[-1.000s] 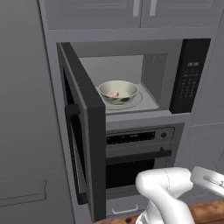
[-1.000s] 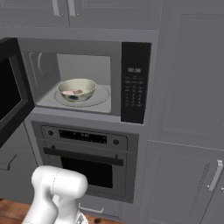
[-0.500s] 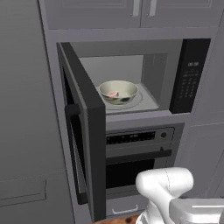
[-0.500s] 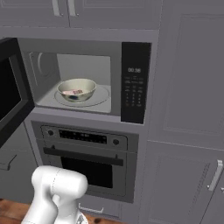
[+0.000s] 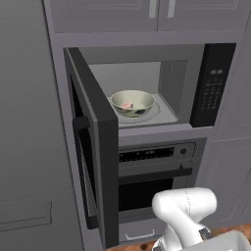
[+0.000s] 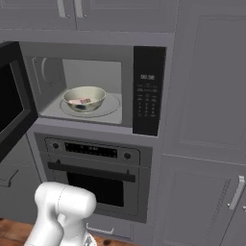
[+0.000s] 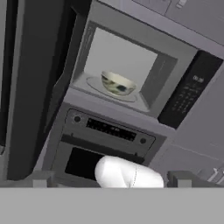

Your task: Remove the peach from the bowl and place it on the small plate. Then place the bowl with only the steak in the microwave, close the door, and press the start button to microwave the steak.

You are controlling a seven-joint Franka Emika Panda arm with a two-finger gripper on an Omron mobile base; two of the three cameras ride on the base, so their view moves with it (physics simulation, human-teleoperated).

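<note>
With my hand [image 7: 112,181] open and empty, drawn back low, the deep pale grey-cream bowl [image 5: 133,102] holding the pink steak slab [image 5: 127,105] sits inside the grey built-in microwave [image 5: 171,88], so I judge its dark-windowed door [image 5: 95,147] gets swung shut next.

The round, deep, pale grey-cream bowl [image 5: 133,103] [image 6: 84,98] [image 7: 117,83] sits on the turntable inside the built-in grey microwave [image 5: 147,88] [image 6: 86,86] [image 7: 127,70], with the small flat pink-red steak [image 5: 127,105] [image 6: 80,101] lying in it. The wide dark-framed door [image 5: 93,147] [image 6: 12,101] [image 7: 35,87] stands swung out to the cavity's left. The black vertical keypad panel [image 5: 213,83] [image 6: 148,96] [image 7: 188,89] is right of the cavity. The oven with a horizontal handle [image 5: 152,171] [image 6: 91,178] [image 7: 103,140] sits directly below the microwave, and cabinet doors [image 5: 147,14] [image 6: 72,12] are above it.
</note>
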